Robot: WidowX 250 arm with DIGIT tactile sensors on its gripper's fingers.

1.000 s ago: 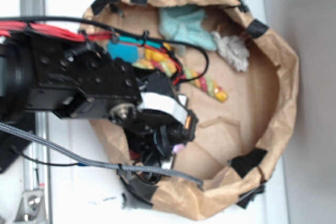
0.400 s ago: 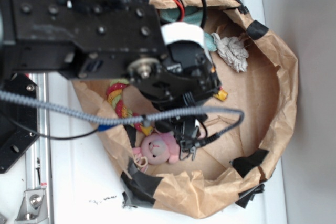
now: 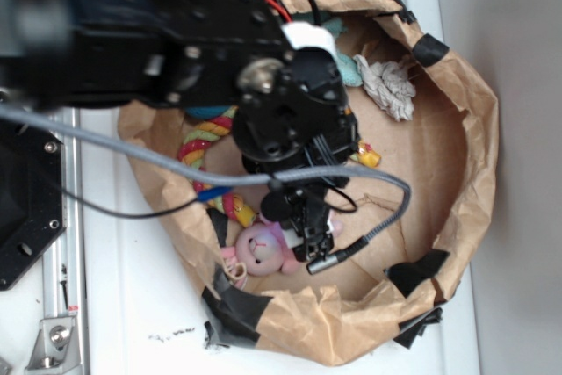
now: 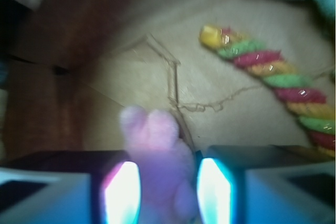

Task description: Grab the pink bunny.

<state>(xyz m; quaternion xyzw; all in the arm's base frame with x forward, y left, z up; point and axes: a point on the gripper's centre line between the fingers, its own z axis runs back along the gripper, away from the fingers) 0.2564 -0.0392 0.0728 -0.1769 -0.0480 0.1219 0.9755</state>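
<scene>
From the exterior view, the bunny (image 3: 263,249) lies in the paper bag (image 3: 474,129), right under the gripper (image 3: 314,233), which hides its right side; a pale face and pink limbs show. The wrist view, blurred, shows the bunny (image 4: 160,166) between the parted fingers (image 4: 122,192), ears forward; contact is unclear.

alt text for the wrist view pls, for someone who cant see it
The blurred pink bunny sits between the gripper's two glowing fingers, on a brown paper floor. A twisted multicolored rope toy lies at upper right.
</scene>
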